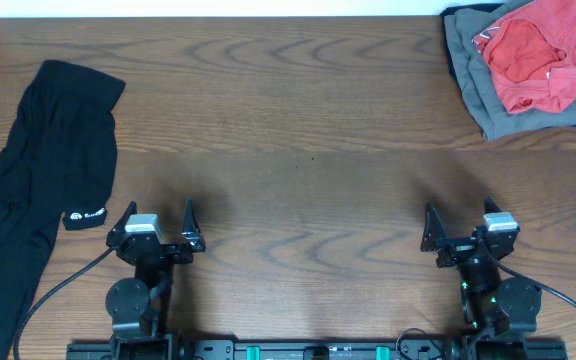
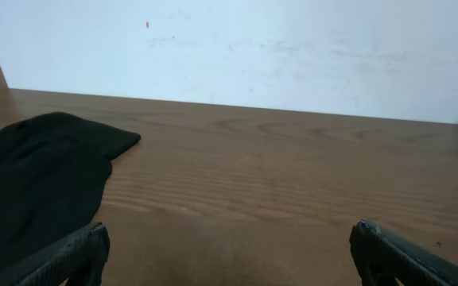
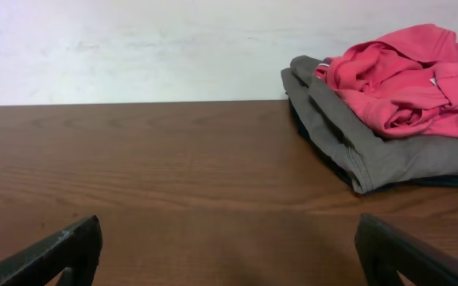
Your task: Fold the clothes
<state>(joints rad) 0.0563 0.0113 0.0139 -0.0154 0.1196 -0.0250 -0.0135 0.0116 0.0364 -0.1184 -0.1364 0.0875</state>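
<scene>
A crumpled red-orange T-shirt (image 1: 540, 50) lies on top of a pile at the table's far right corner; it also shows in the right wrist view (image 3: 404, 79). A long black garment (image 1: 38, 190) with a small white logo lies stretched along the left side, its end showing in the left wrist view (image 2: 30, 179). My left gripper (image 1: 158, 228) is open and empty near the front edge, just right of the black garment (image 2: 229, 250). My right gripper (image 1: 461, 230) is open and empty near the front right, well short of the pile (image 3: 227, 250).
Under the red shirt lies a folded grey garment (image 1: 473, 75) on something dark blue, also in the right wrist view (image 3: 356, 151). A pale wall runs behind the table's far edge. Cables trail from both grippers at the front.
</scene>
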